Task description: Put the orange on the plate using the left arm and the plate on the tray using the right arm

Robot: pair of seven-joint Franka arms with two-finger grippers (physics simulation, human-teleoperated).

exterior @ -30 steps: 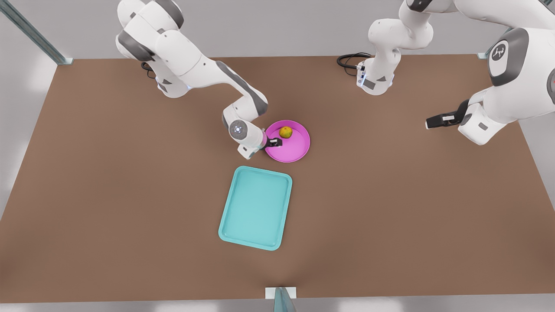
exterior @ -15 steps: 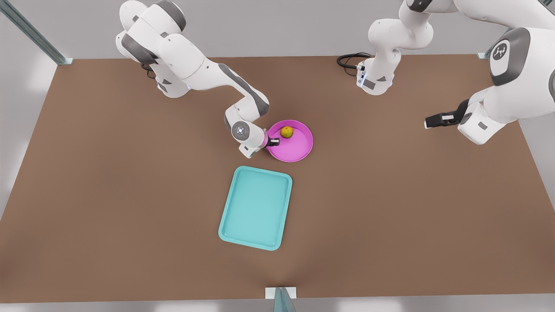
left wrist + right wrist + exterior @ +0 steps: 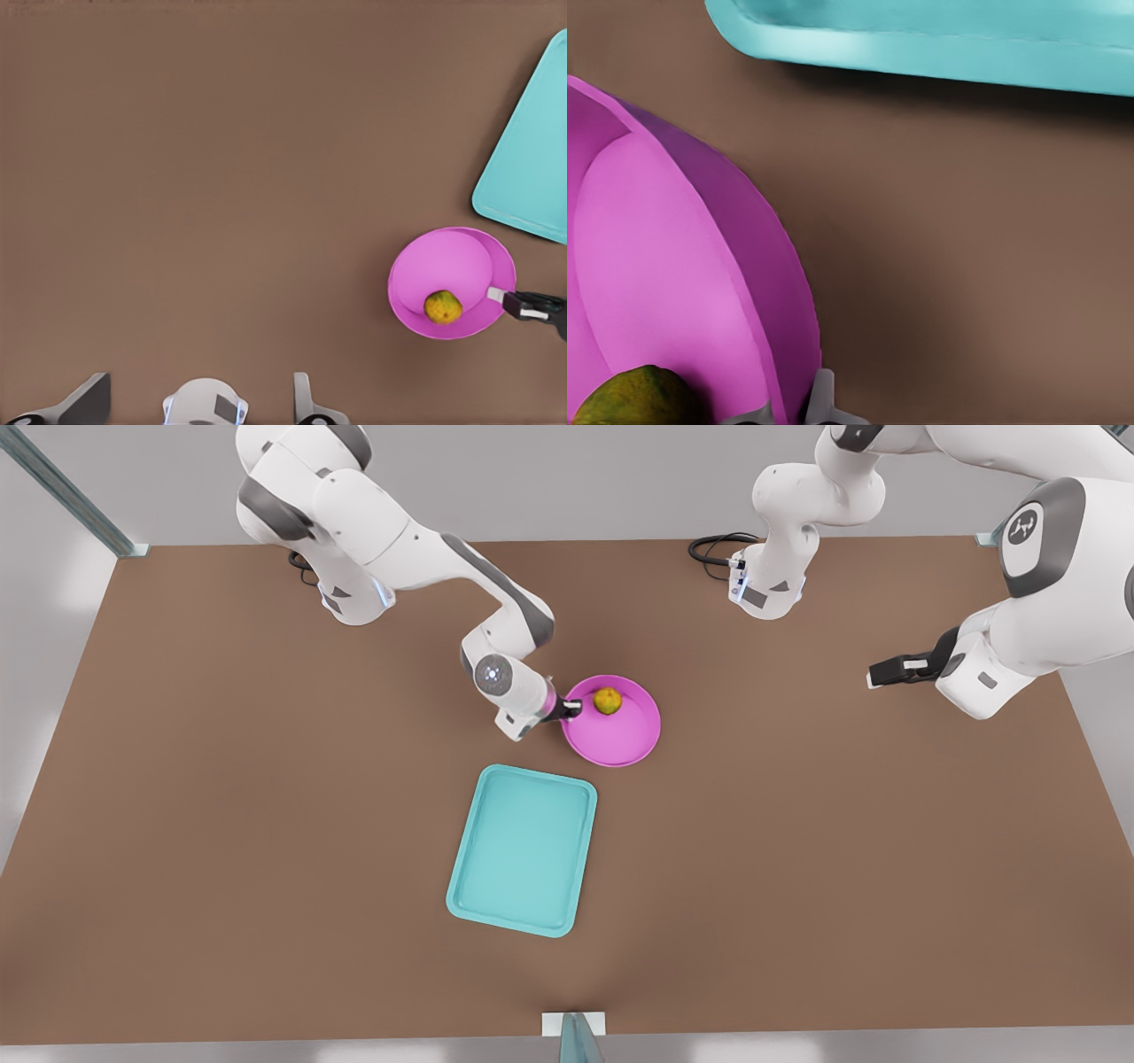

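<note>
right gripper (image 3: 571, 708): clamped on the plate's rim, on the plate's edge toward the front view's left; its fingers (image 3: 819, 403) straddle the rim.
tray (image 3: 523, 850): flat on the desk (image 3: 221, 824), near the plate, toward the front view's lower left of it.
plate (image 3: 620, 740): tilted off the desk, apart from the tray.
orange (image 3: 607, 701): inside the plate, just beside the right gripper.
left gripper (image 3: 881, 673): well apart from the plate, toward the front view's right, above the desk, waiting; fingers spread, holding nothing.
</note>
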